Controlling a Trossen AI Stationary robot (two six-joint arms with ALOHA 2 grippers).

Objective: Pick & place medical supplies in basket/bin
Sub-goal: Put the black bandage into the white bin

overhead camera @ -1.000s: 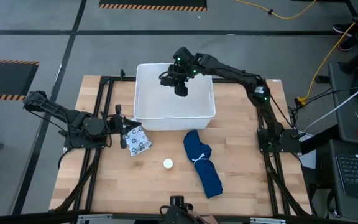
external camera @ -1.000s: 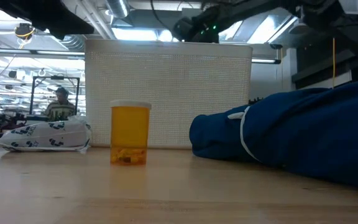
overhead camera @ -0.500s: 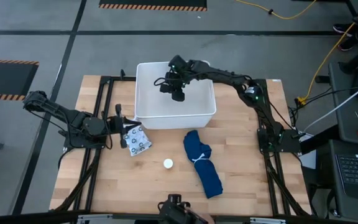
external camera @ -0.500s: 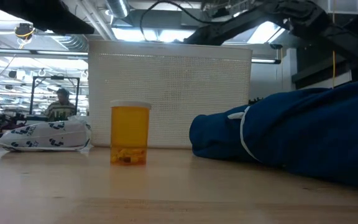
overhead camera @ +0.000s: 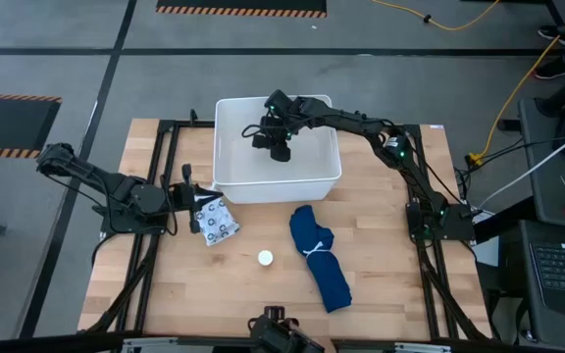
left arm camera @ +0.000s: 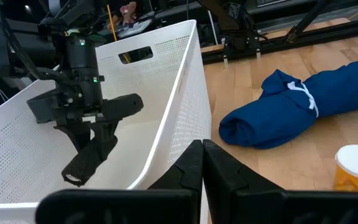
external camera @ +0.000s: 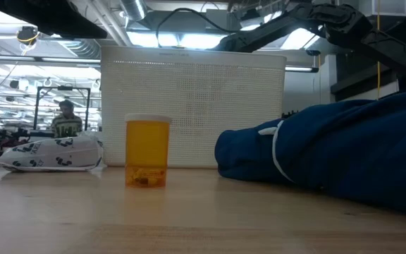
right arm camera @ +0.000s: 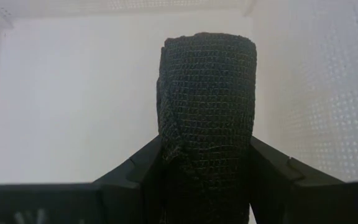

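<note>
The white tub [overhead camera: 227,181] stands at the table's far middle. My right gripper [overhead camera: 280,145] reaches down into it, shut on a black woven roll [right arm camera: 207,93]. The dark-blue cloth bundle [overhead camera: 320,257] with its white band lies flat in front of the tub. The patterned square packet [overhead camera: 220,221] lies left of it. The small white round thing [overhead camera: 265,258] is the cap of an upright amber bottle [external camera: 147,152]. My left gripper [overhead camera: 193,208] is shut, high above the packet's left edge [left arm camera: 201,163], clear of the packet. My right gripper pinches the black roll between its two fingers [right arm camera: 143,163], one on each side of the roll's lower half [right arm camera: 166,155]. The roll lies along the fingers and sticks out past their tips. The fingers slant down from above into the tub, with the roll's free end inside the tub walls.
Black frame rails run along the table's left and right sides [overhead camera: 155,245]. Bare wood lies near the front edge and right of the bundle [overhead camera: 390,265]. The tub's perforated wall [left arm camera: 185,106] stands close in front of my left gripper. A person sits far behind the table [external camera: 65,116].
My right gripper has gone down, from above the tub's rim to inside the tub, still shut on the black roll. The supplies on the table have not moved.
</note>
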